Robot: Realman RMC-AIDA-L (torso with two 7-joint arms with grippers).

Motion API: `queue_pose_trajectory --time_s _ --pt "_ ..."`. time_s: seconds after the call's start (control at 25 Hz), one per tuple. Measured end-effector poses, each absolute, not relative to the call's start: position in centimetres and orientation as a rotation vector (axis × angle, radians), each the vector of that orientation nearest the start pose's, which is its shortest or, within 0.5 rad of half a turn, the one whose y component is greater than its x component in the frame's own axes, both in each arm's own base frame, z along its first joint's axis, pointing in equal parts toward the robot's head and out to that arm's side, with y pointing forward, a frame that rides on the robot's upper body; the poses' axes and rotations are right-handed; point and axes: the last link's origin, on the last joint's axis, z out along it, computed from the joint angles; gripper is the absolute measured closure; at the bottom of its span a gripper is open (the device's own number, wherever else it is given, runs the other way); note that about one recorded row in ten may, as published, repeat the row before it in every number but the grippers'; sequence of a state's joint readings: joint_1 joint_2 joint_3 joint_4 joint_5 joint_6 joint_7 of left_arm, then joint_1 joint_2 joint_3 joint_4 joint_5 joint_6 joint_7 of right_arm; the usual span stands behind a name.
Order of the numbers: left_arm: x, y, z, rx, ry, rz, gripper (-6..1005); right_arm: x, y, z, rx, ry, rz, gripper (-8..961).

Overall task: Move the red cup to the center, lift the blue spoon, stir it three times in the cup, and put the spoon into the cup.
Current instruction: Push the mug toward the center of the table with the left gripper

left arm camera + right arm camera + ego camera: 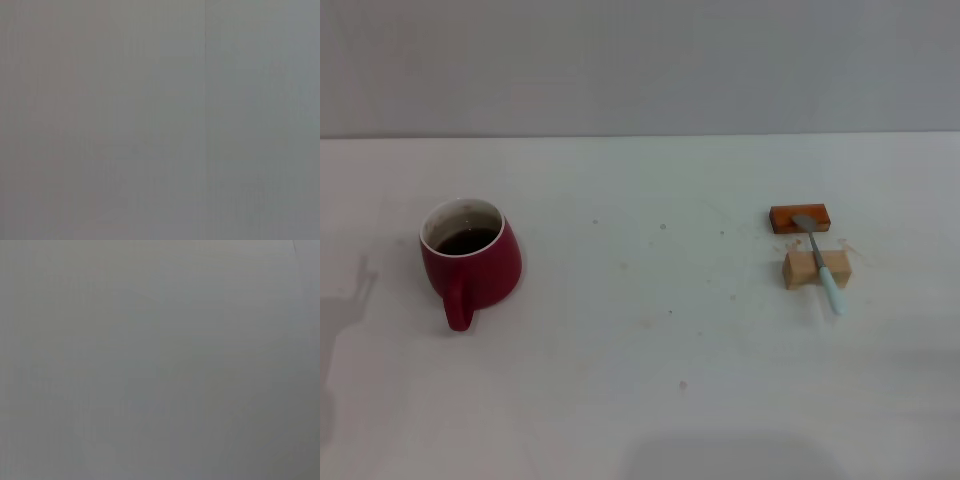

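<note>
Neither gripper appears in any view: the head view shows only the tabletop, and both wrist views show a plain grey surface, so how far the left or right fingers are spread cannot be told, but both grippers hold nothing.

A squat dark-red ceramic cup [470,258] with a white inside stands at the left of the frame on the white tabletop [650,380], upright, dark liquid in it, its thick handle pointing toward the lower edge.

At the right of the frame, a slim spoon with a pale blue handle [821,265] lies across a tan wooden block [816,269], its grey metal bowl end resting on an orange-brown rectangular block [801,218] just above.

The bare middle of the tabletop [650,270] lies between cup and spoon, which are well apart.
</note>
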State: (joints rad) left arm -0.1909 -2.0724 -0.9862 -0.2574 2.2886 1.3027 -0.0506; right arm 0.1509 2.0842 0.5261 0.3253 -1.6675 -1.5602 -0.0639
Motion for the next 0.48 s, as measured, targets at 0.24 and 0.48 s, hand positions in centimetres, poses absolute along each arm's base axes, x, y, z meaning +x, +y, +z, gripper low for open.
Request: queue_pose_trajectory --time_s 0.24,0.48 --pt "-37.39 26.0 1.68 -1.333 -0.549 -0.632 171 36.44 22.33 1.99 -1.103 0.506 0.669 243" --pt "-37.42 26.09 1.72 -1.333 -0.548 -0.629 190 36.41 22.37 1.96 -1.103 0.507 0.671 243"
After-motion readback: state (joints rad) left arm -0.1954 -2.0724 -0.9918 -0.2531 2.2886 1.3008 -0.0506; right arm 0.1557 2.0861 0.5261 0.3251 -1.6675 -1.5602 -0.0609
